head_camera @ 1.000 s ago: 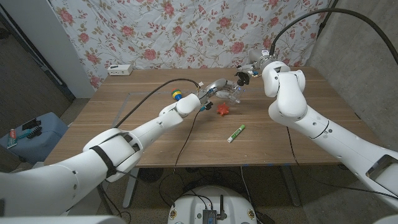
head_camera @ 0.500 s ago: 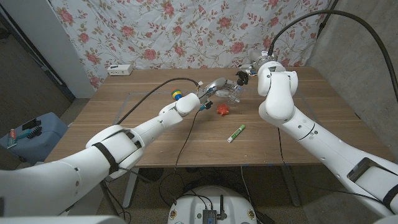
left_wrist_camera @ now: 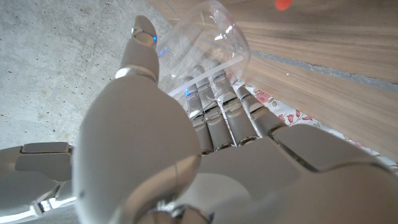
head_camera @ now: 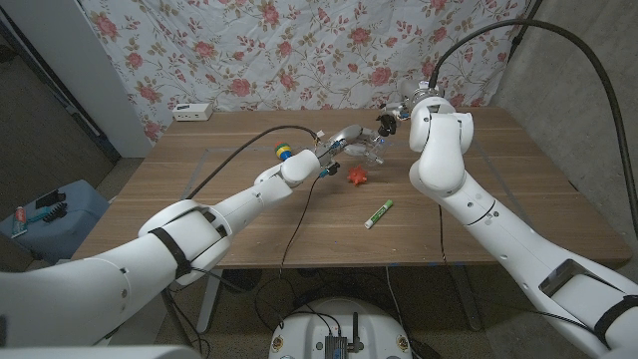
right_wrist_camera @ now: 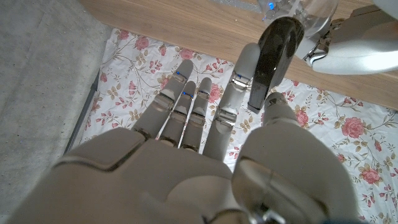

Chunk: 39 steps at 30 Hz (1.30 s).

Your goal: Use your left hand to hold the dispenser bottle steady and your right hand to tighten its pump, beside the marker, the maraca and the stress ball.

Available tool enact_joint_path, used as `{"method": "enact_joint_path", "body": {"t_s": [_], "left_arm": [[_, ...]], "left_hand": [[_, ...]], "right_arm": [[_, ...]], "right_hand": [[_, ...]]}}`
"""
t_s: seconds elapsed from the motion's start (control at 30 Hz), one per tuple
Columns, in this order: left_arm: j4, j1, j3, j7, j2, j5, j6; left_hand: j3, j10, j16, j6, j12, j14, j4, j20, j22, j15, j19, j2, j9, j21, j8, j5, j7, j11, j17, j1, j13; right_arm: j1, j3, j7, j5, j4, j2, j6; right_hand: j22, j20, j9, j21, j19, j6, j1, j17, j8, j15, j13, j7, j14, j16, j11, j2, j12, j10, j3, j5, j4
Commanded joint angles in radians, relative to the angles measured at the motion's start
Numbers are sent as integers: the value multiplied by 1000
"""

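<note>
Wooden table (head_camera: 249,224); left hand (head_camera: 344,141) grips bottle (head_camera: 371,150); right hand (head_camera: 392,117) pinches pump (right_wrist_camera: 273,53).

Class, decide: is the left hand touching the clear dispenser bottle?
Touching. The left wrist view shows the left hand with fingers wrapped against the dispenser bottle.

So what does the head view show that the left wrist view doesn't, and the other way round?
Head view alone: the green marker lying toward the table's near edge, the maraca beside the left forearm, the right hand at the black pump, and a white power strip at the back.

Left wrist view alone: the left hand's fingers up close, wrapped around the clear wall of the dispenser bottle.

Both: the left hand, the dispenser bottle, the wooden table, the floral cloth and the orange-red stress ball.
</note>
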<state>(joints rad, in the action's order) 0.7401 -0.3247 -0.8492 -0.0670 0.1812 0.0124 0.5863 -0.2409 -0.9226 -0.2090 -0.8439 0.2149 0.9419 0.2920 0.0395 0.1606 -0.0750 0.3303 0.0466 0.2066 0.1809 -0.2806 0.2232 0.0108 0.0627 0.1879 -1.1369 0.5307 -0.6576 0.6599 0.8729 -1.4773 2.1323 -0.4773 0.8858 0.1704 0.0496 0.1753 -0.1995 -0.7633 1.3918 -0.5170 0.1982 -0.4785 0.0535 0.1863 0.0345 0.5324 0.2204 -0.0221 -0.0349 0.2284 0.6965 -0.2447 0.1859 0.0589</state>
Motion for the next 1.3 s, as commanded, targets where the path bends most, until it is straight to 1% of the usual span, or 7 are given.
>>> {"method": "enact_joint_path", "body": {"t_s": [0.03, 0.23, 0.47, 0.63, 0.9, 1.2, 1.3], "left_arm": [[-9, -3, 1, 4, -3, 2, 10], [-7, -3, 1, 3, -1, 2, 10], [-1, -5, 2, 4, 2, 1, 9], [13, -10, 2, 5, 6, 0, 2], [52, -22, 5, 9, 20, -4, -18], [80, -33, 8, 14, 29, -9, -28], [97, -40, 11, 18, 36, -11, -38]], "left_hand": [[-142, -66, -4, -202, 3, 71, -134, 77, 2, -122, 7, -126, 4, 0, -4, 2, -51, 56, 3, 14, 3], [-143, -67, -4, -202, 4, 71, -134, 77, 2, -121, 6, -126, 4, -1, -3, 2, -52, 57, 3, 14, 3], [-143, -66, -3, -202, 3, 71, -135, 76, 2, -121, 6, -126, 4, -1, -2, 2, -51, 58, 2, 15, 3], [-142, -67, -3, -202, 3, 71, -135, 77, 2, -121, 6, -125, 4, 0, -1, 2, -52, 58, 2, 15, 2], [-142, -68, -3, -203, 4, 71, -134, 77, 2, -122, 6, -125, 4, -1, -1, 2, -52, 59, 2, 14, 3], [-142, -67, -3, -203, 3, 71, -133, 78, 2, -123, 4, -124, 4, -1, 0, 2, -53, 58, 2, 14, 3], [-142, -68, -3, -205, 4, 71, -134, 79, 2, -121, 4, -124, 4, -1, -1, 2, -53, 59, 2, 15, 3]], "right_arm": [[-30, -47, 10, -28, 2, 43, -53], [-39, -64, 11, -14, 10, 45, -76], [-33, -70, 53, -22, 9, 33, -112], [-33, -76, 59, -23, 15, 16, -140], [-37, -89, 82, -35, 32, -9, -177], [-47, -120, 104, -1, 65, -52, -238], [-60, -134, 88, 10, 88, -62, -243]], "right_hand": [[2, -18, 4, 6, 4, -25, 56, 4, 19, 18, 2, 7, -2, -7, -18, 25, -12, -3, 34, 12, -17], [2, -31, 5, 9, 16, -53, 109, 5, 44, 4, 3, 6, -12, -13, -26, 54, -25, -22, 69, 28, -36], [2, -46, 9, 12, 37, -138, 191, 8, 103, -21, 5, -11, -40, -22, -38, 80, -39, -60, 119, 57, -72], [2, -53, 12, 14, 52, -195, 221, 8, 136, -30, 6, -10, -58, -25, -43, 88, -46, -96, 139, 73, -86], [2, -69, 15, 17, 74, -231, 245, 7, 160, -53, 7, -10, -79, -28, -43, 100, -43, -114, 159, 88, -97], [0, -84, 28, 12, 96, -449, 263, 3, 255, -93, 11, 1, -121, -28, -46, 124, -50, -212, 201, 137, -105], [0, -88, 32, 14, 104, -473, 255, 2, 261, -98, 11, 10, -139, -33, -48, 126, -51, -233, 204, 144, -101]]}}
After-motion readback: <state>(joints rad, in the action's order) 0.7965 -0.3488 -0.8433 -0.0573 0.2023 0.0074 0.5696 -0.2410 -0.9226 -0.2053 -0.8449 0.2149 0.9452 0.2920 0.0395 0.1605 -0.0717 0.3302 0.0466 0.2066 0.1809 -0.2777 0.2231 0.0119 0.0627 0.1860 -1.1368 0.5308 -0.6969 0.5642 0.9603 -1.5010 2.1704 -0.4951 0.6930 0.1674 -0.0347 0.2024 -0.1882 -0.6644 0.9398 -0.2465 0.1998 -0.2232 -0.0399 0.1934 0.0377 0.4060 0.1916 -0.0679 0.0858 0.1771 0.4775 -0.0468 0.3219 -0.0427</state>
